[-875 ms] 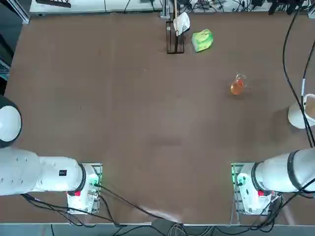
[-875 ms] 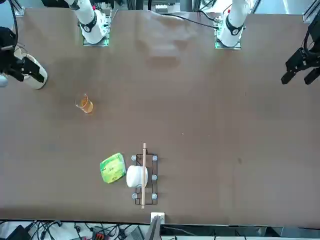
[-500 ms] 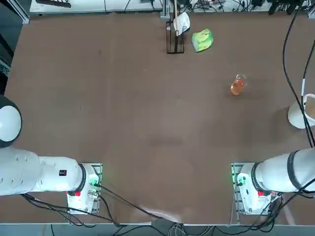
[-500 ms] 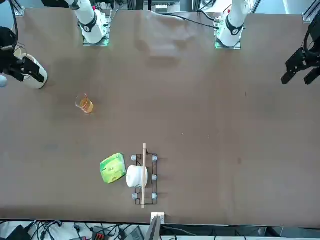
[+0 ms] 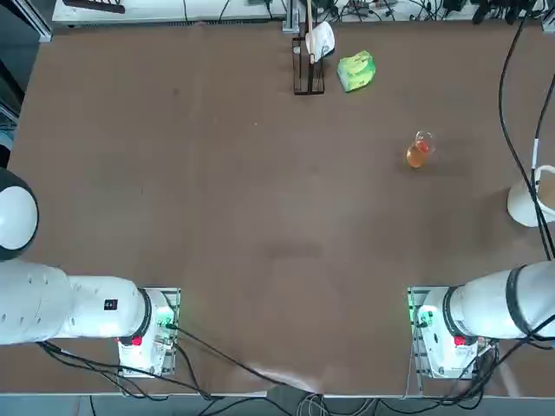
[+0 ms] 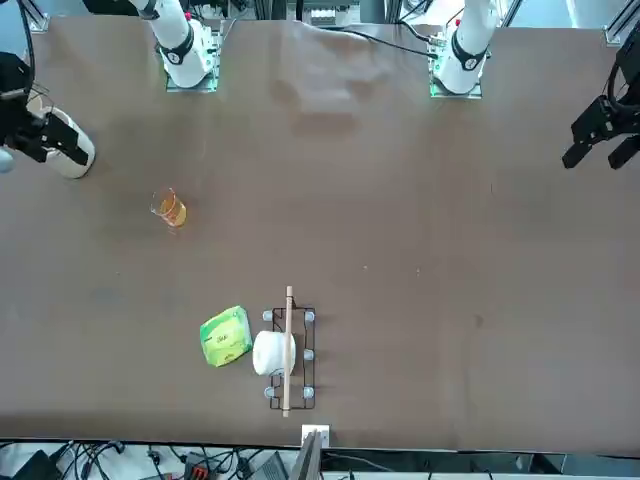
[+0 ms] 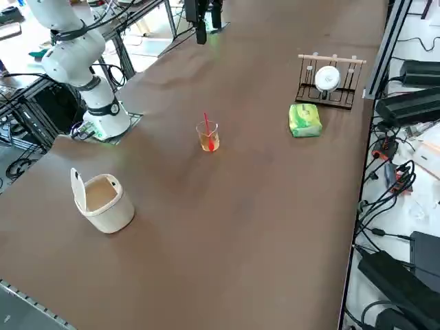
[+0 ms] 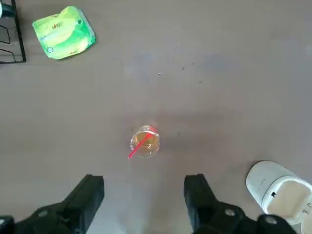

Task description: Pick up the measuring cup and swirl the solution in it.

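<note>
- The right gripper is held wide open, high above the table.
- The measuring cup with orange solution is seen ahead of the fingers, untouched.

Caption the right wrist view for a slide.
Open right gripper high above the table, the measuring cup of orange solution in line with its fingers.

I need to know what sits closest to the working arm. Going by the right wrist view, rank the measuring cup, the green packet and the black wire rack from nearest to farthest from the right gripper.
The right gripper hangs open above the table.
1. Measuring cup: just ahead of the fingers, standing alone.
2. Green packet: much farther ahead, off to one side.
3. Black wire rack: just beyond the packet, at the frame's edge.
</note>
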Robot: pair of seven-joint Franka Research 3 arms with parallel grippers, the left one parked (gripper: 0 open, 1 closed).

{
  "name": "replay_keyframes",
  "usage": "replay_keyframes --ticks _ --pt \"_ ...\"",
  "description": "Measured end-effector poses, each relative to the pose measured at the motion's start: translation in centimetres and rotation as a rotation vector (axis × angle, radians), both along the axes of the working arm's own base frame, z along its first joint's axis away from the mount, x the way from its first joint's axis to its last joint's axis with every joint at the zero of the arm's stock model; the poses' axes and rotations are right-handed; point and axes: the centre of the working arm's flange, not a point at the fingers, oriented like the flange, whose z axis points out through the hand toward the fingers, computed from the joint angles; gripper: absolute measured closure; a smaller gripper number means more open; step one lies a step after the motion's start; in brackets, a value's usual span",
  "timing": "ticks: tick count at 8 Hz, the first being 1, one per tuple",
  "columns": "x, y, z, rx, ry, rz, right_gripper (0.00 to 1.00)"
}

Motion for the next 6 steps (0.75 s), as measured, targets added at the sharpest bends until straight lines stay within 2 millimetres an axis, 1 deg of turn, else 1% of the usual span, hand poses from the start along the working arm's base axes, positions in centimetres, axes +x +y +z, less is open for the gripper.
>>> replay_keyframes --ticks 1,2,3,4,5,6 --pt "0.2 0.6 -0.7 -0.006 0.014 -0.016 0.00" --pt "0.5 0.9 -2.1 -0.011 0.033 -0.045 0.00" --pt "0.9 1.1 -4.0 -0.015 0.053 -0.069 0.00" --pt "1.1 1.7 -6.5 -0.021 0.072 -0.093 0.00" --pt "0.9 3.3 -9.6 -0.034 0.092 -0.110 0.00" --pt "0.3 5.6 -12.5 -0.077 0.115 -0.092 0.00"
